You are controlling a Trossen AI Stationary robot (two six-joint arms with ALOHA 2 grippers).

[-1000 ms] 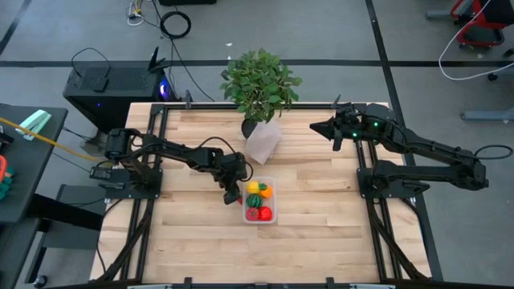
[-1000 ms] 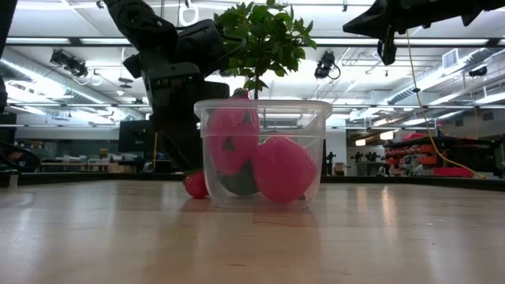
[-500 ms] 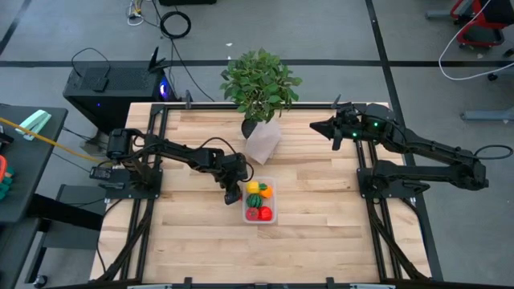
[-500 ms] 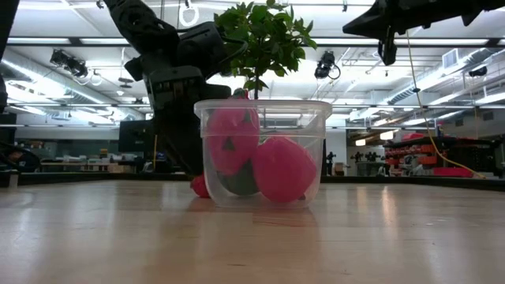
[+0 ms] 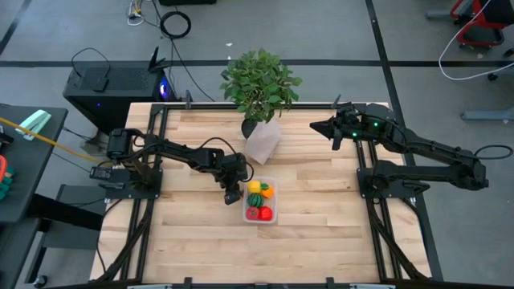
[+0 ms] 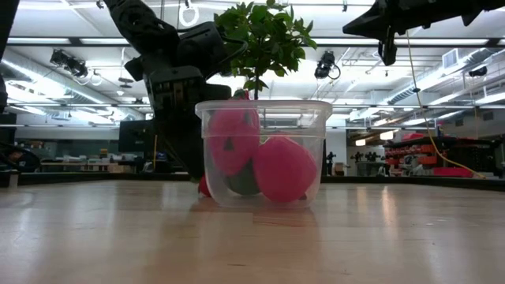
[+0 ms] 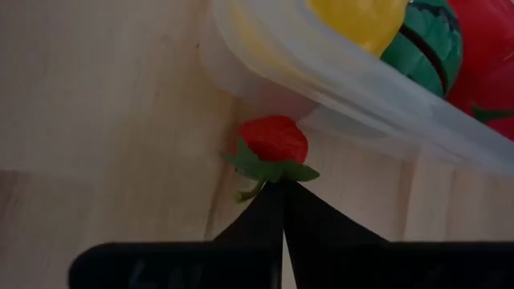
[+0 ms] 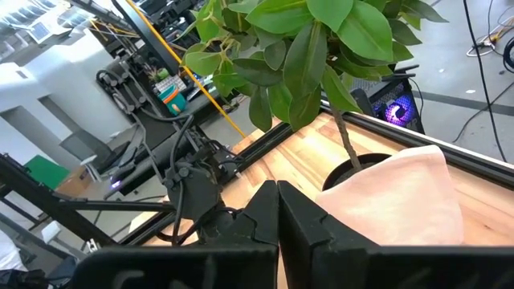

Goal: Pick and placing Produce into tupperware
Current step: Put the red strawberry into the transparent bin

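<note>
From above we see the left gripper (image 5: pixel 233 195) beside the tupperware (image 5: pixel 259 217) — only its wrist view shows it clenched at the strawberry's (image 7: pixel 274 141) leaves; right gripper (image 5: pixel 319 125) clenched, empty.

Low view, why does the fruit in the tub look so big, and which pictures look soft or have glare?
Low view: the clear plastic tub stands close to the lens, so the pinkish-red toy fruit looms; bright ceiling lights glare behind. Left wrist view: the small red toy strawberry is softly focused, tub rim blurred. High view: evenly lit, no glare.
</note>
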